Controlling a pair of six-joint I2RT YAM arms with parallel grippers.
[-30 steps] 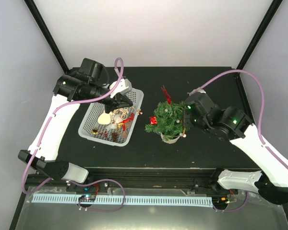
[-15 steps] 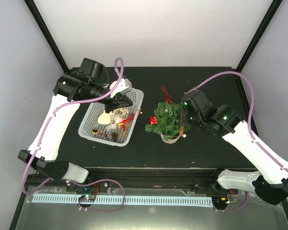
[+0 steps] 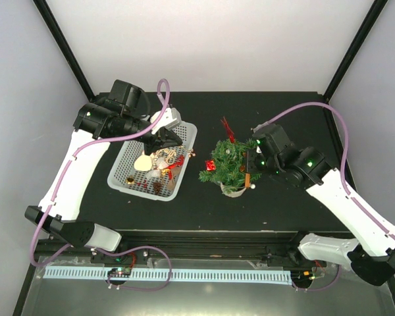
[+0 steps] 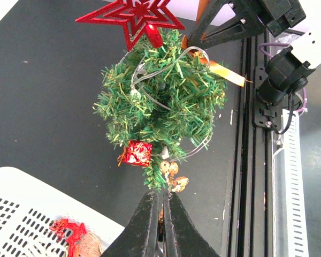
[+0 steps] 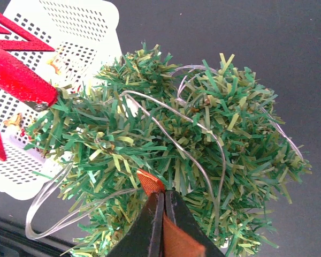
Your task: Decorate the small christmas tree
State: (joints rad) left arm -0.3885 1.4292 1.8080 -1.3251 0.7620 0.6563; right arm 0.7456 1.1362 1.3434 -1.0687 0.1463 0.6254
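Logged a black worktop (image 3: 204, 204) carrying 2 main things. Found the white mesh basket (image 3: 122, 172) of ornaments left of centre. Found the small christmas tree (image 3: 232, 161) just right of it, upright in its pale pot and apart from the basket.

Spotted the left end effector (image 4: 161, 202) over the basket's far right corner, pressed together. Could not tell whether pinching any thread. Spotted the right end effector (image 5: 159, 199) at the tree's right flank, pinching an orange strip (image 5: 148, 182) with its tip against the needles.

Counted 1 red star (image 4: 131, 19) at the top, 1 red gift box (image 4: 137, 153) on a low branch, and a clear cord (image 5: 176, 144) looped through the foliage.

Judged the step in hand as seating the orange strip on the tree. Judged it best to push the strip deeper between 2 branches before letting go, pressing gently enough to keep the light pot from tipping. Judged it wise to steer clear of the cord loops. Judged it wise also to back out along the entry line with jaws barely parted, to avoid dragging the strip out again.
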